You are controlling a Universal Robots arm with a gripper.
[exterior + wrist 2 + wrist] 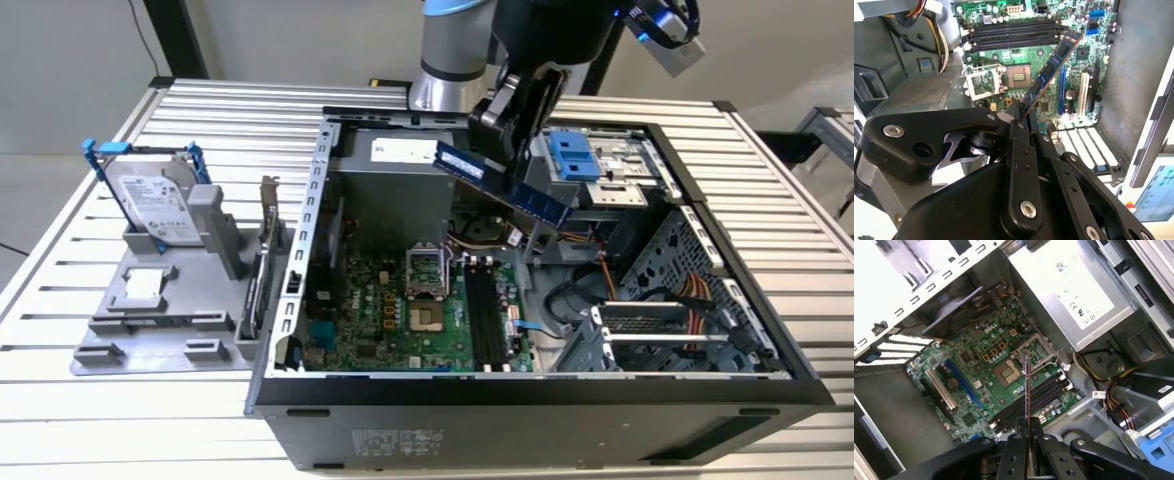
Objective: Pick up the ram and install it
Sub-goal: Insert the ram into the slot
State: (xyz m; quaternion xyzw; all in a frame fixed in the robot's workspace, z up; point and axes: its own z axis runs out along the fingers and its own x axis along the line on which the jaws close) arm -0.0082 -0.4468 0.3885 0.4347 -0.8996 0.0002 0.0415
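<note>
Count: one arm, one ram (pixel 503 182), one open PC case (pixel 561 395) lying on the slatted worktop (pixel 200 110), one motherboard (pixel 387 320), one hard drive (pixel 158 205) in a blue frame.

Four long black slots (pixel 1014 32) are counted in the second wrist view, side by side next to the CPU socket (pixel 1016 75).

The fingers (pixel 514 110) are pinched near the middle of the ram; the stick juts out on both sides of them. In the exterior view it is held tilted in the air over the case, above the motherboard and well clear of the slots (pixel 487 315).

Second wrist view: the ram (pixel 1054 65) is seen at a slant with its blue face and chips visible, rising from between the fingers (pixel 1018 135).

First wrist view: the ram (pixel 1027 390) is seen edge-on as a thin line between the fingers (pixel 1015 450), with the slots (pixel 1039 395) and socket (pixel 1006 372) behind it.

Exterior view: the hard drive is propped on a grey holder (pixel 160 320) on the worktop, at the exterior view's left, apart from the case.
</note>
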